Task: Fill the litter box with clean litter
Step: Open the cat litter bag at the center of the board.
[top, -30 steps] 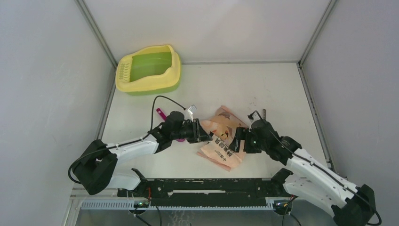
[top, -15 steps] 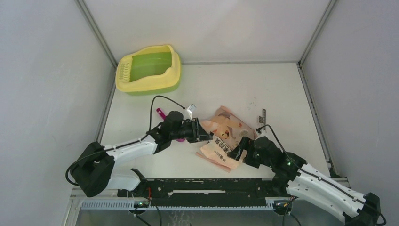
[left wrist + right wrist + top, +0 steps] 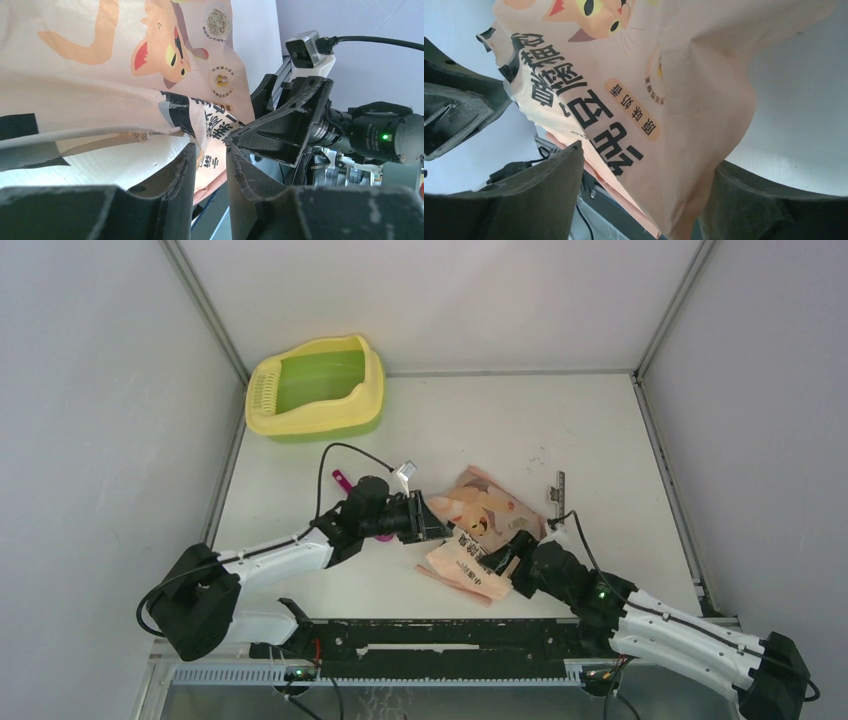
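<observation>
Yellow-rimmed, green inside, the litter box [image 3: 312,421] stands far off to the left beyond the bag [image 3: 480,535], well apart from it, grille end away from the bag; no granules can be made out in its basin. Litter [image 3: 537,456] shows only as a few dark specks on the table just beyond the bag's far right side. The bag lies between both arms. The left gripper [image 3: 210,150] is at its left edge with fingers narrow, and the wrist view shows printed film in the gap, so it is judged to be pinching that edge. The right gripper [image 3: 651,155] is at the bag's near right corner, fingers wide, one either side of the sagging film, not clamped. Step in hand, as judged: securing a second hold before carrying. Recommended: bring the right fingers in over a thick fold, not loose film; keep the torn mouth uppermost; lift both sides level so nothing spills short of the box. A magenta scoop [image 3: 342,481] lies left of the bag, partly hidden by the left arm. A small grey strip [image 3: 558,485] lies to the bag's right. The table [image 3: 480,420] is white and matt; plain grey walls enclose it on three sides.
</observation>
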{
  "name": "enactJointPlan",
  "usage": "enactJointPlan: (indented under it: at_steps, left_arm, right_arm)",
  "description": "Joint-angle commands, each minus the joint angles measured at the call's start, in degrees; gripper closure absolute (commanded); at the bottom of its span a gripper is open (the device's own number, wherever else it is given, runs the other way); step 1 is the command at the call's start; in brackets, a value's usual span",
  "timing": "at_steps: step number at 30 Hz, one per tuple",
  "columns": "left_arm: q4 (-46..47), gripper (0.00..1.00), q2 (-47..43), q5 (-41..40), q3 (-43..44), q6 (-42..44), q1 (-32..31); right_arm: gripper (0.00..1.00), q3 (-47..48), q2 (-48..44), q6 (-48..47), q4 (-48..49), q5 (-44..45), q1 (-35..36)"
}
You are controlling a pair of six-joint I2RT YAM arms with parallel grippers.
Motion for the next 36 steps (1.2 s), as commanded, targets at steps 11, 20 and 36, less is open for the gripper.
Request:
enactJointPlan:
  at_steps: [11, 20, 36]
  left_arm:
    - [-6.9, 0.64, -8.9, 0.5, 4.1, 3.7, 2.1]
    - [-24.6, 0.56, -16.6, -0.3, 10.9, 11.4, 13.4]
    - [-24.8, 0.56, -19.0, -2.2, 9.4, 10.5, 14.3]
  right_arm:
    - [1.00, 6.3, 0.0, 8.5, 9.4, 5.4, 4.6]
    - [1.00, 14.1, 0.2, -0.4, 10.8, -25.6, -22.4]
    - [1.00, 37.7, 27.1, -1.8, 33.5, -60.8, -40.2]
